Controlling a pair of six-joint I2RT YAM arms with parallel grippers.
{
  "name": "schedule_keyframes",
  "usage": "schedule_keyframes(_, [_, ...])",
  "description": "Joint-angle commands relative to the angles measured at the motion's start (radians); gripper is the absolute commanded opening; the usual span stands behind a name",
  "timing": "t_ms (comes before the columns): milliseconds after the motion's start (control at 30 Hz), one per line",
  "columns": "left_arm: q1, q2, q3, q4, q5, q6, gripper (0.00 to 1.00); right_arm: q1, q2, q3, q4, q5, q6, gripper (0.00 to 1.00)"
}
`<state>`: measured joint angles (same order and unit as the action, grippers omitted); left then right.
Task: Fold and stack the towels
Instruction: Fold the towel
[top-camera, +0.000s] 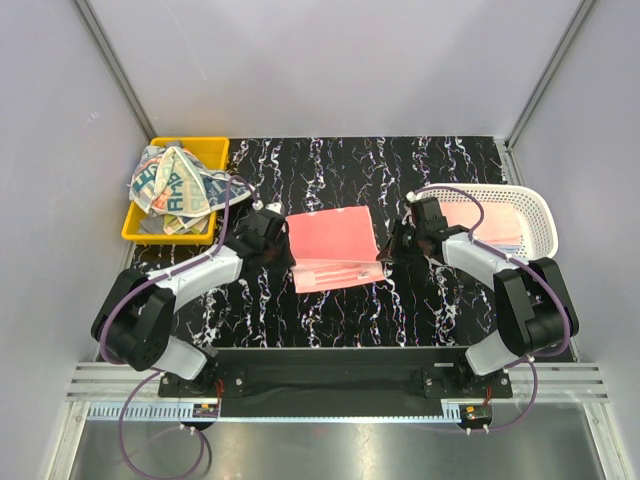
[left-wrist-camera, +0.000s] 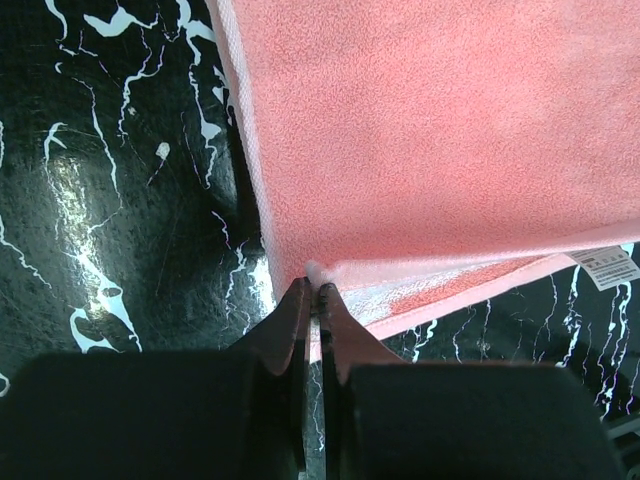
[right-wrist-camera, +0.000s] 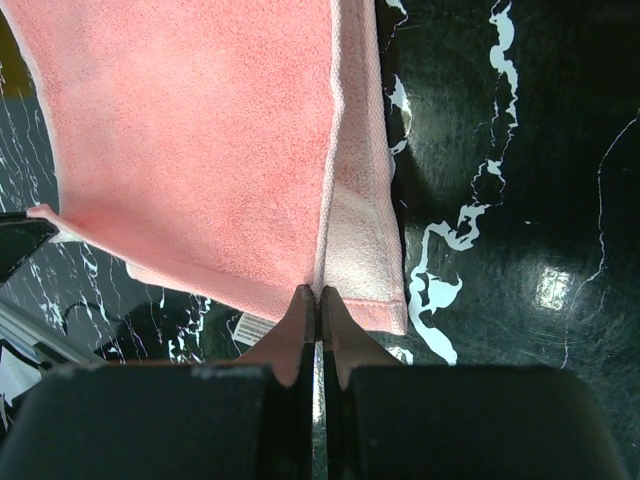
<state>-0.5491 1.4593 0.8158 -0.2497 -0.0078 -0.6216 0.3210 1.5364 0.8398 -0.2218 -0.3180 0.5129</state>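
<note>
Half-folded pink towel (top-camera: 330, 240): soft, light, limp; best taken at corners. Left gripper (left-wrist-camera: 312, 292) and right gripper (right-wrist-camera: 317, 296) each pinch its hem, jaws closed.

The left arm (top-camera: 195, 272) and the right arm (top-camera: 478, 255) look alike: pale grey-white link shells between bulky, rounded black joint housings (top-camera: 135, 325). A thin purple cable (top-camera: 456, 188) loops along the outside of each. Both black bases (top-camera: 190, 372) sit on a black crossbar (top-camera: 330, 376). In the wrist views, the left gripper (left-wrist-camera: 312, 292) and the right gripper (right-wrist-camera: 312, 292) are matte black blocks, each with two dark, wedge-shaped fingers (right-wrist-camera: 345, 335) tapering to narrow tips.
</note>
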Motion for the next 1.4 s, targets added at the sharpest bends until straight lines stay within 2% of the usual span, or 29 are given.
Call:
schedule_keyframes(0, [0.002, -0.027, 0.013, 0.009, -0.034, 0.013, 0.04, 0.004, -0.016, 0.025, 0.012, 0.033, -0.007, 0.00])
schedule_keyframes(400, [0.002, -0.132, 0.069, -0.068, -0.052, 0.031, 0.05, 0.004, -0.124, 0.070, -0.074, 0.056, -0.016, 0.00])
schedule_keyframes(767, [-0.011, -0.080, -0.047, 0.026, -0.011, 0.003, 0.05, 0.004, -0.067, -0.018, 0.007, 0.030, 0.002, 0.00])
schedule_keyframes(800, [-0.012, -0.077, -0.059, 0.032, -0.009, 0.000, 0.08, 0.006, -0.061, -0.034, 0.015, 0.023, 0.003, 0.01])
schedule_keyframes(867, [-0.014, -0.071, -0.089, 0.053, -0.001, -0.004, 0.12, 0.007, -0.044, -0.053, 0.039, 0.014, 0.003, 0.08])
schedule_keyframes(900, [-0.014, -0.070, -0.098, 0.062, 0.002, -0.006, 0.19, 0.007, -0.039, -0.073, 0.051, 0.014, 0.006, 0.10])
schedule_keyframes(933, [-0.018, -0.073, -0.109, 0.072, 0.002, -0.010, 0.24, 0.007, -0.035, -0.080, 0.058, 0.014, 0.006, 0.19])
schedule_keyframes(967, [-0.021, -0.073, -0.122, 0.079, 0.002, -0.010, 0.27, 0.007, -0.035, -0.085, 0.059, 0.016, 0.004, 0.23])
schedule_keyframes(1167, [-0.025, -0.137, -0.129, 0.038, -0.004, -0.007, 0.37, 0.007, -0.079, -0.085, 0.039, 0.007, 0.004, 0.45])
schedule_keyframes(1367, [-0.028, -0.192, -0.031, -0.029, 0.002, 0.000, 0.36, 0.010, -0.176, -0.058, -0.027, 0.065, -0.005, 0.47])
